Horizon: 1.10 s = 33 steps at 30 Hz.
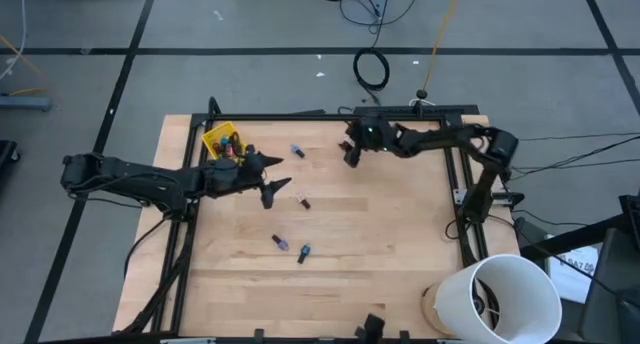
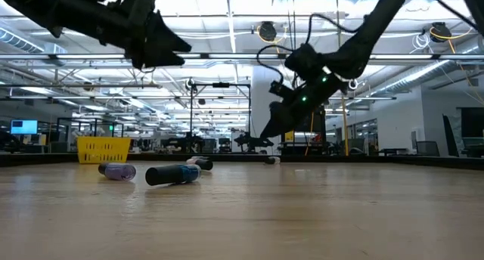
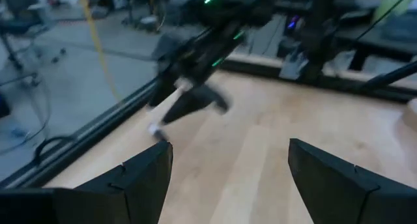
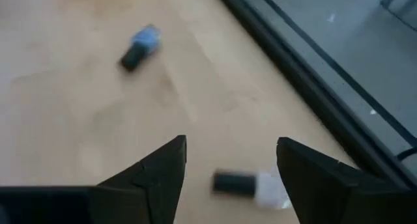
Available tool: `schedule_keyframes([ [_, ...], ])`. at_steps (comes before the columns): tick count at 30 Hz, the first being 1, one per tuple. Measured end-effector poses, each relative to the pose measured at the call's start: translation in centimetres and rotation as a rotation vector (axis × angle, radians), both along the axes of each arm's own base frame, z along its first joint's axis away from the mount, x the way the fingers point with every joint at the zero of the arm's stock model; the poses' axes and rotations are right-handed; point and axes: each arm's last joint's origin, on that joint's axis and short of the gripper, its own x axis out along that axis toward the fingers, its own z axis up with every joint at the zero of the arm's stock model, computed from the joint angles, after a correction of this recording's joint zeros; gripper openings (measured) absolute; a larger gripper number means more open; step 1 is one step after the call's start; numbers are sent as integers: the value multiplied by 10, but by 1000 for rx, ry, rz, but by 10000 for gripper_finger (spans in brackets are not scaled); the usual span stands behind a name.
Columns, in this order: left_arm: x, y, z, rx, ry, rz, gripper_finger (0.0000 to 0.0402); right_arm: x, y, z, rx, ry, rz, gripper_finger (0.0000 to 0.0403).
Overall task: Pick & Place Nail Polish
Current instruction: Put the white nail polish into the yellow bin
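Observation:
Several nail polish bottles lie on their sides on the wooden table [image 1: 380, 244]: a pale blue one [image 1: 298, 151], a whitish one [image 1: 304, 201], a purple one [image 1: 280, 242] and a blue one [image 1: 303, 252]. More stand in the small yellow bin [image 1: 222, 142] at the far left. My right gripper [image 1: 350, 154] hangs open near the far edge, slanting down over a white bottle with a dark cap [image 4: 251, 183], which lies between and below its fingers. My left gripper [image 1: 276, 182] is open in the air beside the bin, with nothing between its fingers.
Black frame rails [image 1: 455, 184] run along the table's left, far and right sides. A white bucket [image 1: 505, 299] stands at the near right corner. Cables lie on the floor beyond the far edge. Bare wood spreads across the middle and right of the table.

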Motion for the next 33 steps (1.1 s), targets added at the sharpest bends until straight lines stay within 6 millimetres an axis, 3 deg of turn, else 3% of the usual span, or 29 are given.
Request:
schedule_keyframes([
  [7, 1, -1, 0, -2, 4, -32, 294, 12, -39, -3, 83, -33, -126, 215],
  [11, 1, -1, -1, -2, 9, -32, 294, 11, -51, -12, 171, 39, -181, 216],
  [20, 0, -1, -1, -3, 13, -31, 294, 3, -49, -21, 251, 146, -189, 210],
  [33, 0, -1, -1, -8, 10, -29, 294, 9, -25, -26, 437, 160, 113, 208],
])
